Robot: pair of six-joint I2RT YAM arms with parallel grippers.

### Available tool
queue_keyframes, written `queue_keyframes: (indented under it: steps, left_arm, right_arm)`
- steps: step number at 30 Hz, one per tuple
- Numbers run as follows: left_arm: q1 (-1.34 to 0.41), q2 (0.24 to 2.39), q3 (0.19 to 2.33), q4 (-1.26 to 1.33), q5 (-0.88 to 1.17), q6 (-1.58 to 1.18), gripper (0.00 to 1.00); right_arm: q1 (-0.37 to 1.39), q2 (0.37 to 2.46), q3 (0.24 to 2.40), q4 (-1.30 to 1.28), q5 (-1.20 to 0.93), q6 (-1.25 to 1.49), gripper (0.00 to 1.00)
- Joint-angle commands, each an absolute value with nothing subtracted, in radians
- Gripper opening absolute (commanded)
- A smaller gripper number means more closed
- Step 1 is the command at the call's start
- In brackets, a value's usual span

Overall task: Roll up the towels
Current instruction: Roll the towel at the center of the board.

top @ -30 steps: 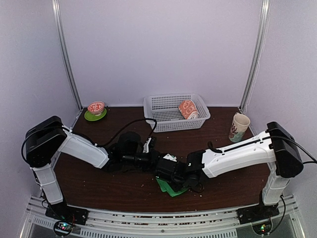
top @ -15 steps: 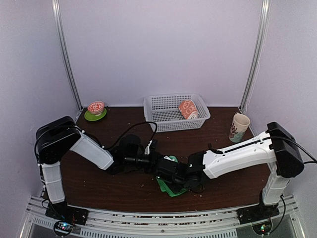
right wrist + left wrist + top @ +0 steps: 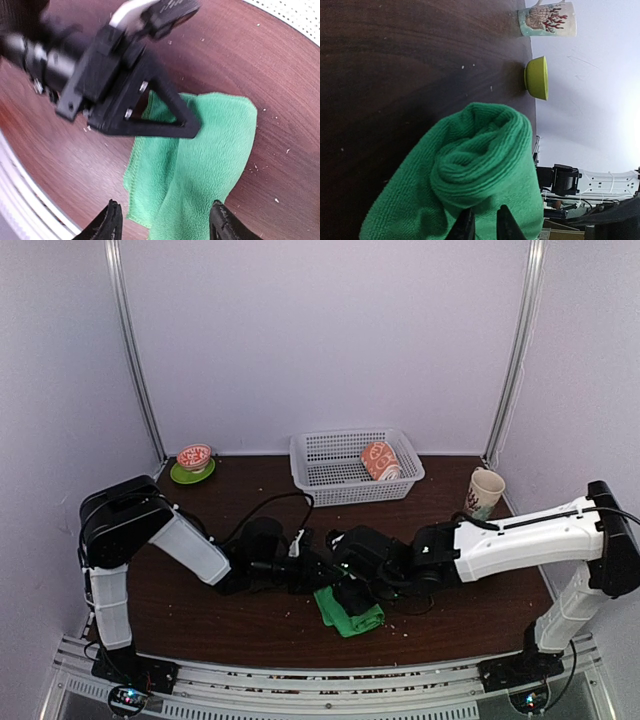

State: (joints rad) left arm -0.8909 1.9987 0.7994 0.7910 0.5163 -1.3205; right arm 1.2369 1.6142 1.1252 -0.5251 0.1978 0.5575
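A metal rail (image 3: 300, 680) runs along the near edge of the table (image 3: 200, 625). A strip of bare dark wood lies between it and the green towel (image 3: 350, 615). The towel lies about mid-table, somewhat to the near side, rolled into a loose tube whose end shows a soft spiral. Pale crumbs (image 3: 405, 630) dot the wood just to its right.

The left gripper (image 3: 483, 227) reaches in low from the left, its jaws drawn close together and nipping a fold of the roll. The right gripper (image 3: 165, 222) comes in from the right and hangs over the same towel with its jaws spread wide, grasping nothing. The two grippers crowd together above the roll. Bare wood shows on the near left of the table and, on the right, between the towel and the right edge.

Along that right edge stands a lime bowl (image 3: 537, 77). Beyond it is a mug (image 3: 484, 495) printed with red coral and a shell. At the far edge a white basket (image 3: 340, 490) holds the peach towel (image 3: 380, 460), rolled, at its right end; its white print is too small to make out. In the far left corner a small bowl (image 3: 194, 454) sits on a green saucer (image 3: 180, 477). Two uprights (image 3: 515, 360) rise at the far corners, and pale walls close the table in on three sides.
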Motion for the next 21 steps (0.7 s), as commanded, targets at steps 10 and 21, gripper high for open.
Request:
queue_keyframes:
  steps: [10, 21]
  left_arm:
    - [-0.885, 2.01, 0.776, 0.764, 0.49, -1.281, 0.17]
    - [-0.885, 1.981, 0.762, 0.768, 0.492, -1.285, 0.17]
  right_arm:
    - [1.014, 1.457, 0.806, -0.233, -0.056, 0.762, 0.58]
    - [0.997, 1.554, 0.815, -0.254, -0.049, 0.725, 0.49]
